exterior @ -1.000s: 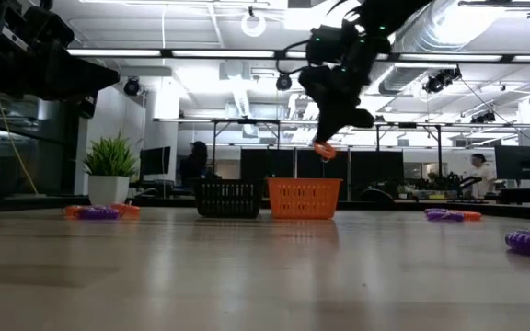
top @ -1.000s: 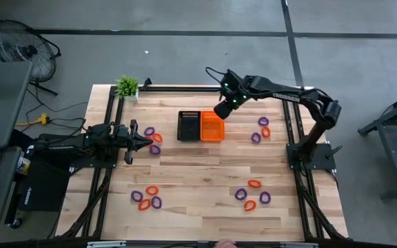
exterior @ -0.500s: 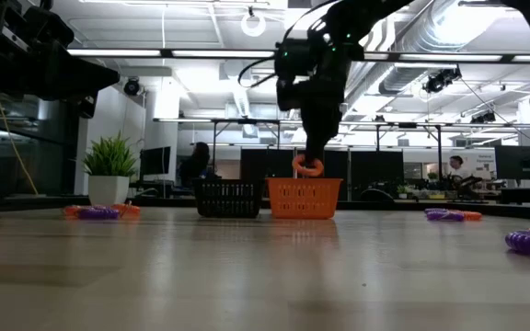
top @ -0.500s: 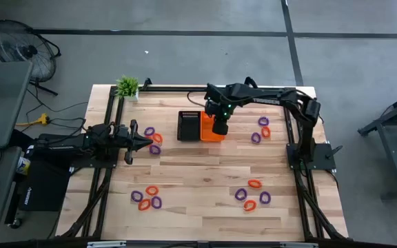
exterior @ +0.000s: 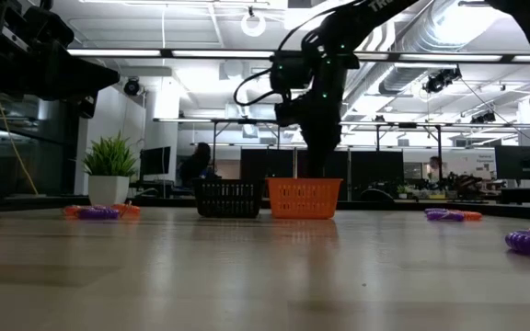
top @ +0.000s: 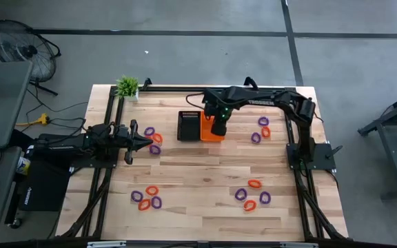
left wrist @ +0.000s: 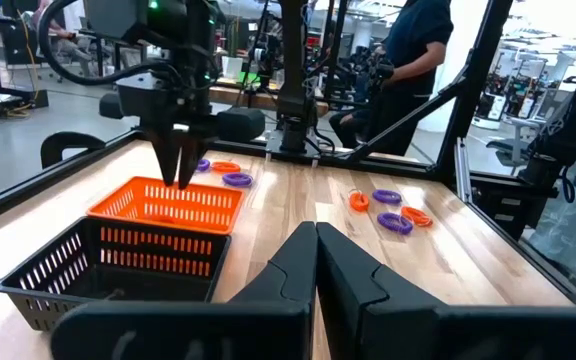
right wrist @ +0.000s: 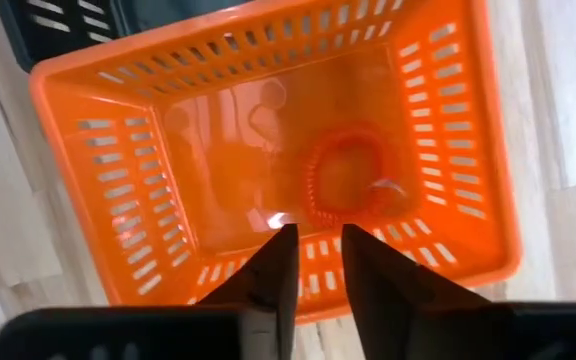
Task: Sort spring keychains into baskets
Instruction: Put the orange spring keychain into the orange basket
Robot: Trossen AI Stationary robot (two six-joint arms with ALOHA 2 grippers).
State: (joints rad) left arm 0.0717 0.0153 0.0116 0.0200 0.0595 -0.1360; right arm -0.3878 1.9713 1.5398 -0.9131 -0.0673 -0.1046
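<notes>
Above the orange basket (top: 212,128), near the upper middle of the overhead frame, the right gripper (top: 218,128) points down with its jaws narrowly parted and holding nothing, and an orange-red keychain (right wrist: 353,178) lies on the basket floor. Beside it sits the black basket (top: 188,125), while the left gripper (top: 146,142) waits at centre left, jaws closed and empty, near four keychains (top: 153,138).

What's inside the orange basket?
One orange-red coiled ring lies on the floor of the orange basket. The right tool hovers above, hiding a small part of the floor.
</notes>
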